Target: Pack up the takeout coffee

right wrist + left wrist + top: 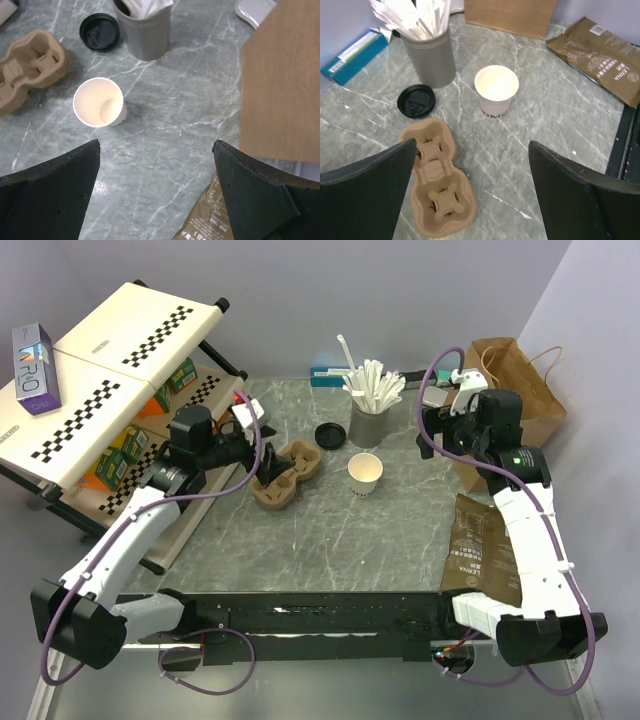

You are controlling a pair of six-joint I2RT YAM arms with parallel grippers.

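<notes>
The white paper cup (365,473) stands upright and uncovered near the middle of the table (330,550), tapered, smooth-walled, tan inside, with dark print low on its side. Its lid (329,435), a round disc of black plastic, lies flat and apart from it, just beside the dark grey cup of white sticks (370,420).

To the cup's left lies one brown pulp carrier (290,471), rough and moulded, with two wells. So: one cup, one lid, one carrier, one grey holder crammed with sticks too many to count. The tabletop is grey-green stone veined in white. A brown paper bag (515,380) stands at the far right edge, and a crinkled brown foil pouch (482,550) lies flat nearer the right arm's base.

The left gripper (472,145) hangs over the carrier's near end, its black fingers spread wide and empty. The right gripper (156,144) is poised high by the bag, looking down on the cup, its fingers likewise parted and holding nothing.
</notes>
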